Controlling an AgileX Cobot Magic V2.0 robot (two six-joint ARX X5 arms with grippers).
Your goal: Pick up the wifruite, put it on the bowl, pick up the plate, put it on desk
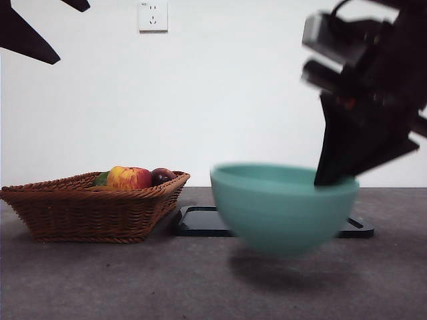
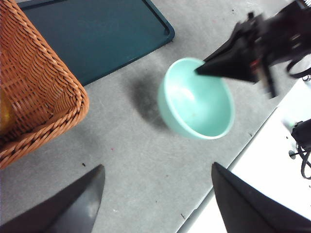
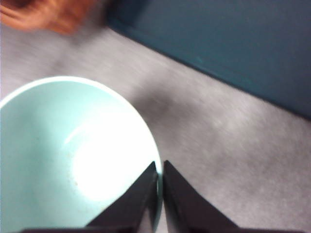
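Fingers of the right gripper pinch the bowl rim, carrying it off the desk before the dark tray; glazed, slippery, breakable; left gripper gapes empty

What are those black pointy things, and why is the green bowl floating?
They are a robot's grippers, pincers on two arms. One picture looks across the desk; two come from cameras on the wrists. The right gripper pinches the rim of the bowl and holds it in the air, with its shadow below. The left gripper waits, open and empty. On the desk lie a wicker basket with an apple and other fruit, and a dark flat tray.
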